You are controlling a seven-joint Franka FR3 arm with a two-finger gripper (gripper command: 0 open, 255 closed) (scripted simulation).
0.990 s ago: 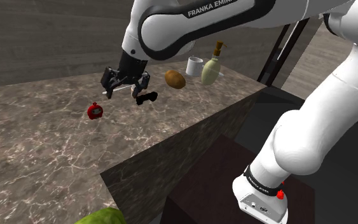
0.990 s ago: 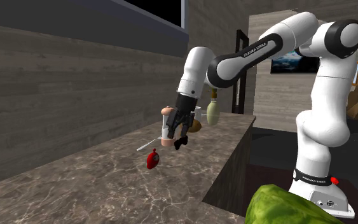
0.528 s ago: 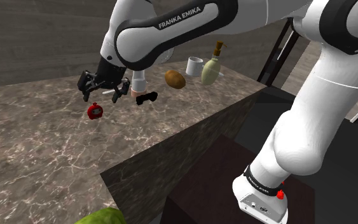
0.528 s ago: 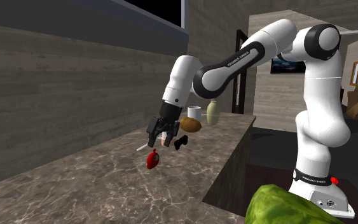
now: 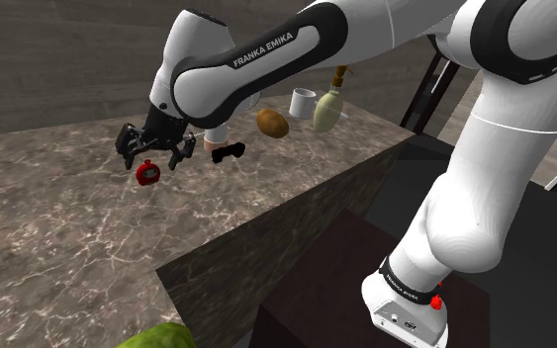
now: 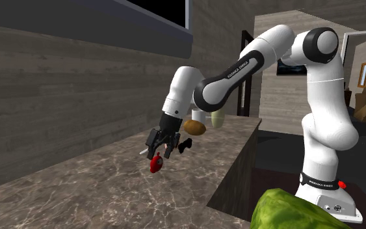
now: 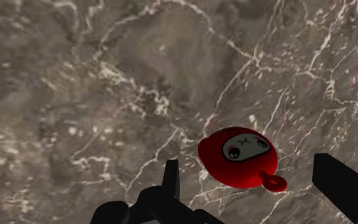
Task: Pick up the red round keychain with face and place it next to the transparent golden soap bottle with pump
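Hovering with gripper spread above the red keychain (probably light, hard, slick), best pinched across its round body.

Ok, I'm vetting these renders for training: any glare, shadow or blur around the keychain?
Wrist view: the red round keychain is evenly lit, no glare; the marble countertop looks soft. Shoulder view: no distinct shadow under the gripper. Second exterior view: flat, dim light.
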